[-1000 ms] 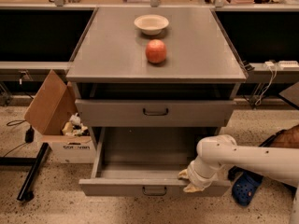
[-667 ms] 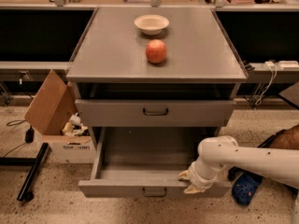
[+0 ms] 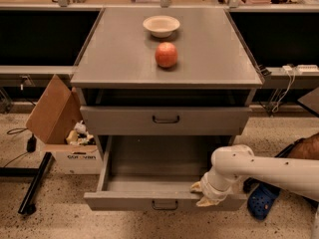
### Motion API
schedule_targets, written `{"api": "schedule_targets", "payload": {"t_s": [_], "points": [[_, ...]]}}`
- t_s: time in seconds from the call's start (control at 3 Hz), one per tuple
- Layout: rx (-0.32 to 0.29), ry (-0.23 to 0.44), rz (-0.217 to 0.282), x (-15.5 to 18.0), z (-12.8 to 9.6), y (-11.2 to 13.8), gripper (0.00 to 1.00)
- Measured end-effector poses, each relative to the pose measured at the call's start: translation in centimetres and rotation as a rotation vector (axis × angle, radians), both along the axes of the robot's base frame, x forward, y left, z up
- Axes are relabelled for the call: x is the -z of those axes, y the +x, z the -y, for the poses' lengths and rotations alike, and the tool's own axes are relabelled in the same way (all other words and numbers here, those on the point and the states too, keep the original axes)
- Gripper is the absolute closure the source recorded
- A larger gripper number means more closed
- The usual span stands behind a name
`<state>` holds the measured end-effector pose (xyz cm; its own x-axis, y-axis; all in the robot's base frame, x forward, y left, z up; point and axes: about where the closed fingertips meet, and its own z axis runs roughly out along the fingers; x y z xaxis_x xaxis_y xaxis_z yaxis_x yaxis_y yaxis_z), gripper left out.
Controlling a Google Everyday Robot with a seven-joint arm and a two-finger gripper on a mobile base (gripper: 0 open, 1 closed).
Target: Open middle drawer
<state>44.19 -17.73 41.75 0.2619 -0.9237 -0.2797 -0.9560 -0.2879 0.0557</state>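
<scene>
A robot's pale hand [image 3: 201,195] rests against the top edge of the wide, shallow grey metal middle drawer [image 3: 149,183], just right of its small dark bar handle [image 3: 165,204]. The drawer stands pulled well out of the grey cabinet, its inside bare. The hand is about half open, but from here it cannot be told whether it grips the panel's edge. The robot's thick white arm [image 3: 264,171] reaches in from the right, low over the speckled floor. Above, the taller-fronted grey drawer [image 3: 119,119] sits slightly forward of the cabinet. On the flat grey worktop [image 3: 114,49] a round red apple [image 3: 166,55] lies just in front of a shallow cream bowl [image 3: 161,25]. A tilted brown cardboard box [image 3: 54,111] leans at the cabinet's left, and a blue clog shoe [image 3: 261,200] lies on the floor at right.
</scene>
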Motion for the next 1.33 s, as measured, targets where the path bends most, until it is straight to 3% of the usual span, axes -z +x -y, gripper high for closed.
{"api": "schedule_targets", "payload": {"t_s": [0.67,1.0,1.33], "points": [[0.000,0.000,0.000,0.0,0.0,0.0,0.06],[-0.029,0.018,0.033,-1.9,0.2,0.3,0.00],[-0.072,0.025,0.119,-5.4,0.2,0.3,0.00]]}}
